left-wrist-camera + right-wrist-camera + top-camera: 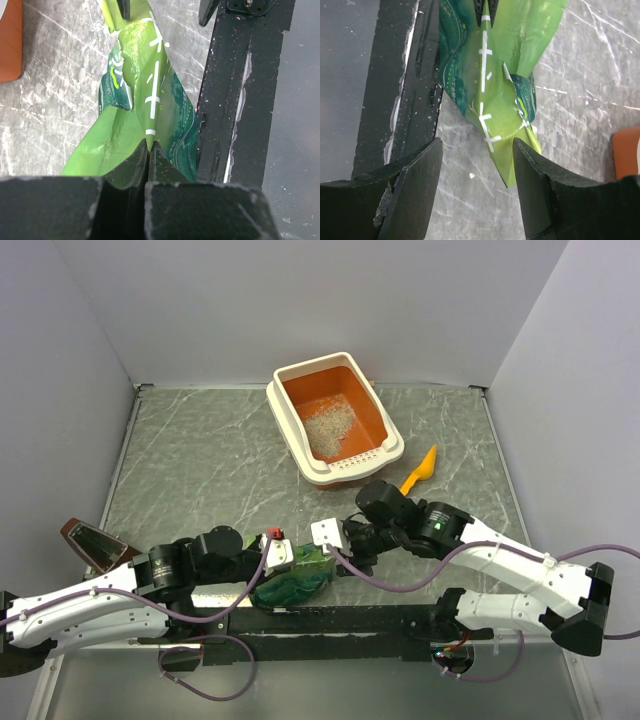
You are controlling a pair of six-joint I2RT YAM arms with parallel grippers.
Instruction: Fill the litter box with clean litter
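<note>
L claw (149, 146) clamped on green bag (150, 95) corner; R claw (477, 145) apart at other end. Risk: lone thin-film hold slips, contents spill short of litter box (312, 364).

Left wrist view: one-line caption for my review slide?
Left end effector clamped on the crinkled green bag, held above the marbled table beside a black rail.

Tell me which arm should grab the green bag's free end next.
Right. The right gripper is open, with the free end of the green bag reaching between its jaws. The left gripper is shut on the bag's other end, so it is occupied.
</note>
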